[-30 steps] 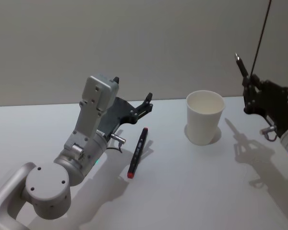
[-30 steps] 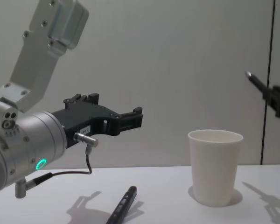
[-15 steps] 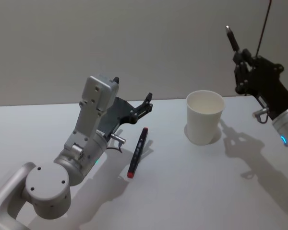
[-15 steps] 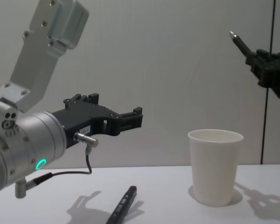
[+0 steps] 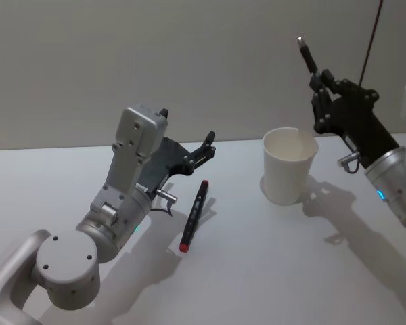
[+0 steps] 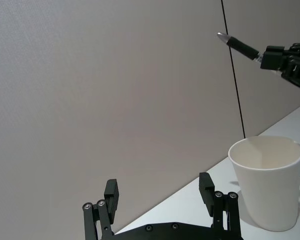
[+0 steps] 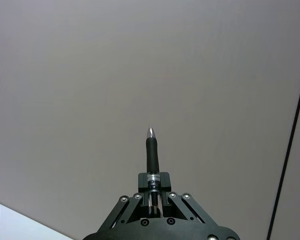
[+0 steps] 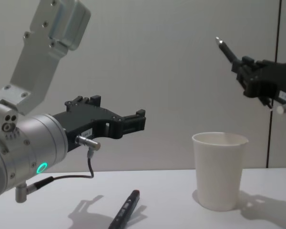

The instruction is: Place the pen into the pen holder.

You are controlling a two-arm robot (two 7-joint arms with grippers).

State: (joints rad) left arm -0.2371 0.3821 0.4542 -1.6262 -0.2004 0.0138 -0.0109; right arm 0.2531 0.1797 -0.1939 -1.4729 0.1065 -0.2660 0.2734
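Pen [image 5: 309, 58], black and tip-up, sits clamped in the right gripper [image 5: 319, 82] at upper right, above the white paper cup [image 5: 289, 169] right of centre. A second pen [image 5: 195, 215] lies left of centre on the table [image 5: 271, 271], near the open left gripper [image 5: 208, 144].

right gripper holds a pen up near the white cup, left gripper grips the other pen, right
No: the left gripper is open and empty; the other pen lies on the table, as the head view shows. The right gripper does hold a pen.
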